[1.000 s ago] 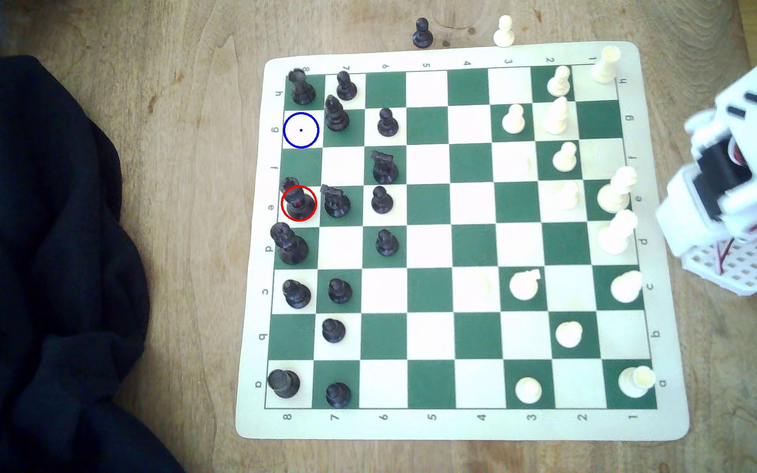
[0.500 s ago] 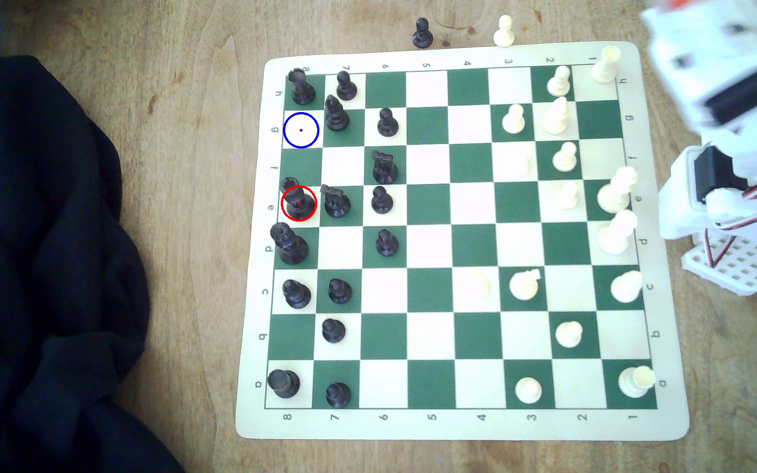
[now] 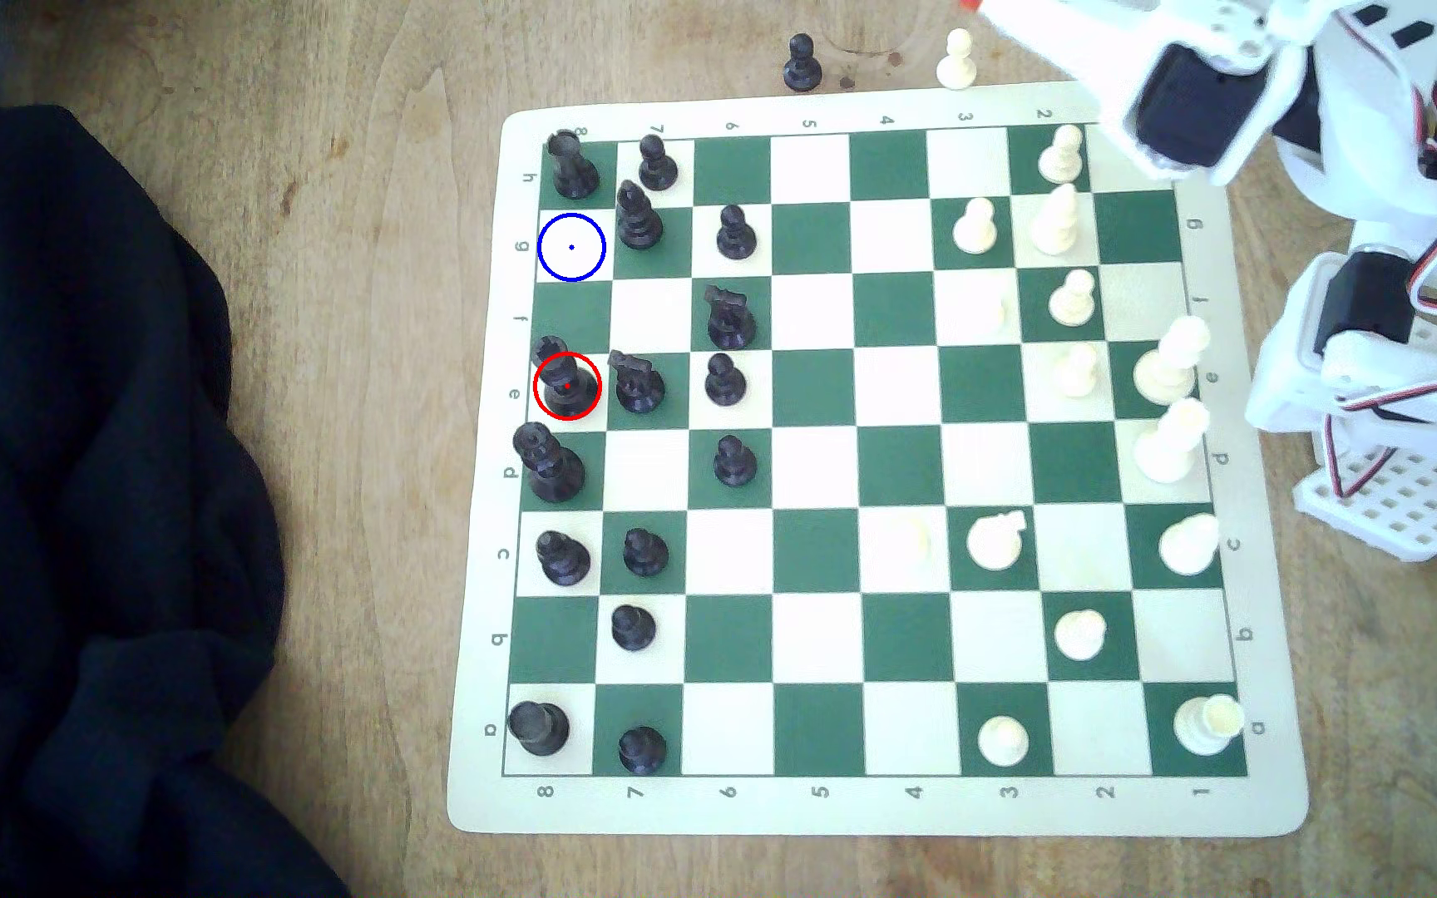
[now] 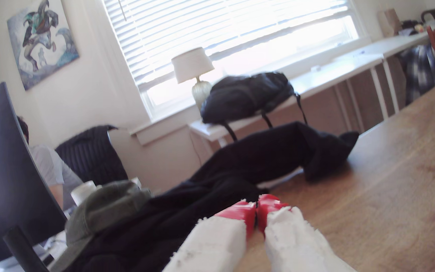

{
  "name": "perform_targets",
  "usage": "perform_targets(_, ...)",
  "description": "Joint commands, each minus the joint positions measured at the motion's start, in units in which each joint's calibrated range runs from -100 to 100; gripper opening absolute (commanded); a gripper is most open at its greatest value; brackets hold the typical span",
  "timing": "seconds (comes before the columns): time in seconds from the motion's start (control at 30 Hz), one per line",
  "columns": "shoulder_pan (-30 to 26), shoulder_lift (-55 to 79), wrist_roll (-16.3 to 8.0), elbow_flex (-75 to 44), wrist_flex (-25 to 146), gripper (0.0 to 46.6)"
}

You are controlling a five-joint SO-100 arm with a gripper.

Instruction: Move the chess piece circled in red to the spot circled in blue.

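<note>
Hand (image 4: 257, 206) closed — just past board edge (image 3: 1268, 604)

arm (image 3: 1268, 112) covers the board's (image 3: 819, 807) h1 corner, runs off the exterior view's top and right edges. wrist view motion-blurred; person (image 4: 49, 167) half behind monitor (image 4: 4, 162).

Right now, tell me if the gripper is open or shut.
Shut. In the wrist view the gripper has its two red-taped fingertips pressed together with nothing between them, above the wooden table.
</note>
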Motion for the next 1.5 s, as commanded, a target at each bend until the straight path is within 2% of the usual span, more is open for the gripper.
perform_targets(0.0,-1.00,8.67,4.49,-8.72,4.69,0.2)
perform_targets(0.2,-4.44,21.49,9.33,-18.60,11.33,0.2)
perform_targets(0.33,-7.18,31.84,9.62,-29.57,18.37,0.2)
perform_targets(0.53,-7.88,47.04,7.52,-41.36,22.96,1.8)
perform_targets(0.7,-7.34,59.35,5.42,-51.60,23.53,6.6)
perform_targets(0.73,-7.57,63.76,4.15,-57.41,24.60,7.7)
perform_targets(0.83,-8.67,70.13,3.52,-65.57,26.97,8.7)
perform_targets(0.93,-10.23,77.60,2.64,-74.00,29.67,14.1)
perform_targets(1.03,-10.93,83.29,2.44,-79.53,30.08,17.1)
perform_targets(1.2,-11.56,90.84,2.49,-89.32,33.28,18.0)
perform_targets(1.47,-11.56,98.23,2.44,-96.39,34.18,19.9)
